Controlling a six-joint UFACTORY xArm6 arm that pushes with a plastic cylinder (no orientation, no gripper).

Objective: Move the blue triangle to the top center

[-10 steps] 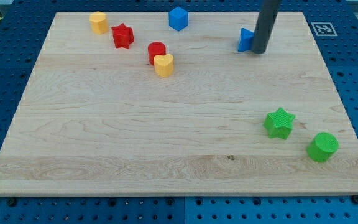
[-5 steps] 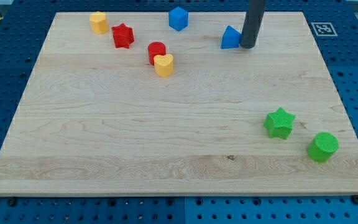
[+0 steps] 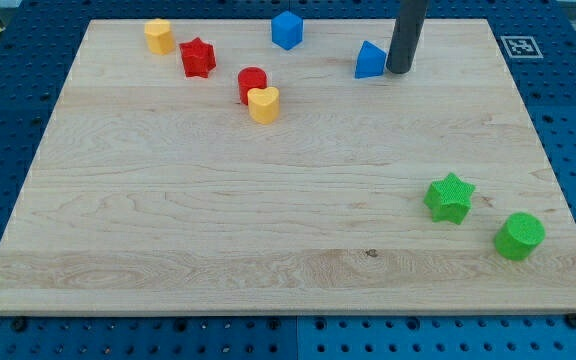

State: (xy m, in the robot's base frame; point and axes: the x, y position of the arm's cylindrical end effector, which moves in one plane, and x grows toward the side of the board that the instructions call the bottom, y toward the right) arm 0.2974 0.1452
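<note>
Wooden board (image 3: 268, 220) carries: yellow block (image 3: 159, 36) and red star (image 3: 197, 57) at eleven o'clock; blue cube (image 3: 287, 29) at twelve; red cylinder (image 3: 252, 82) touching yellow heart (image 3: 263, 104); green star (image 3: 449, 197) and green cylinder (image 3: 519, 236) at four.

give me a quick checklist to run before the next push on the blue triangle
1. My tip beside the blue triangle, on its right in the view: ok, though contact cannot be told.
2. Push direction toward the view's left, where top center lies: ok.
3. Triangle already at top center: not ok, it sits right of center.
4. Path clear: cannot tell, the blue cube stands near the top center.
5. Red cylinder and yellow heart out of the way: ok, they lie lower and further left.
</note>
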